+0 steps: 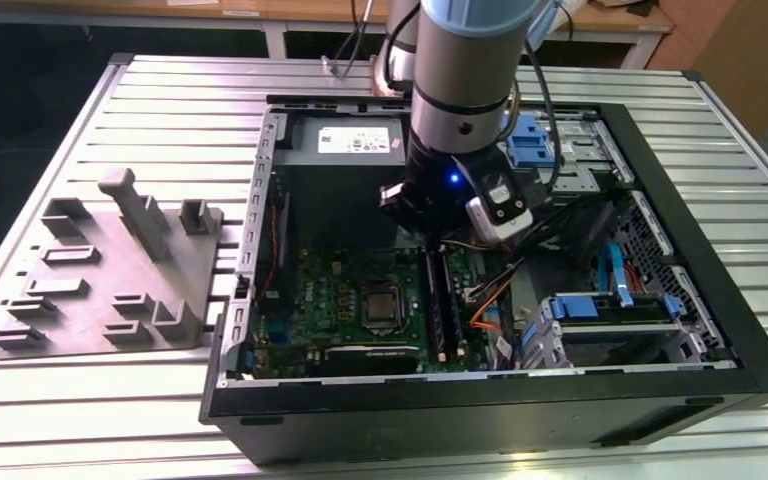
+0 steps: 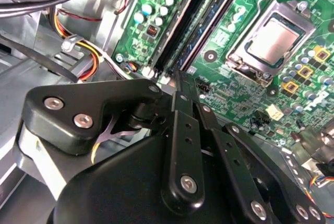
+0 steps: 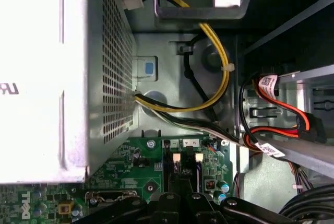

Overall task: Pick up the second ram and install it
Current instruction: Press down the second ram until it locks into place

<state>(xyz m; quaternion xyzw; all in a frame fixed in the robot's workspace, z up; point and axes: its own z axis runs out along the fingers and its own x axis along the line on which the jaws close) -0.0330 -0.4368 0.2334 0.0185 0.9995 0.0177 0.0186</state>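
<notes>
1. Power supply (image 1: 344,140): white label (image 1: 361,143) on its upper face in the exterior view, with rows of dark print too small to read.
2. Power supply side (image 3: 31,78), first wrist view: part of some large grey letters (image 3: 8,88) at the picture's edge, cut off and not readable as a word.
3. Motherboard (image 3: 120,166), first wrist view: white logo (image 3: 23,205) printed on the green board. The fine white markings beside components are illegible in both wrist views.
4. Red cables (image 3: 292,112), first wrist view: two white tags (image 3: 267,84) (image 3: 271,149) with tiny dark print and code marks, unreadable.
</notes>
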